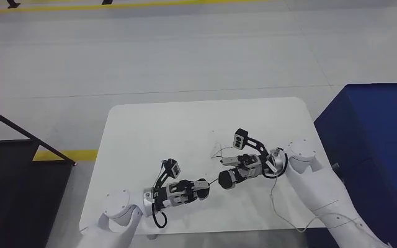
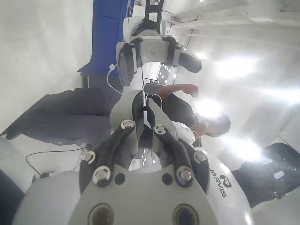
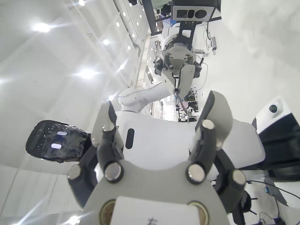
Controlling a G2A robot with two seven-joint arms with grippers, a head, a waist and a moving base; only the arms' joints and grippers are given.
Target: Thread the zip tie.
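Observation:
Above the white table (image 1: 186, 130) the two arms face each other tip to tip. My left gripper (image 1: 205, 185) (image 2: 142, 93) is shut on a thin dark zip tie (image 2: 142, 76), which sticks out past its fingertips toward the other arm. In the right wrist view the same zip tie (image 3: 181, 104) hangs from the left gripper (image 3: 178, 83), its free end lying between my right gripper's spread fingers. My right gripper (image 1: 222, 180) (image 3: 161, 108) is open, holds nothing, and sits just in front of the tie's tip.
A few thin loose strands (image 1: 220, 152) lie on the table behind the grippers. A blue cabinet (image 1: 366, 142) stands close to the table's right side. A dark frame (image 1: 25, 186) stands to the left.

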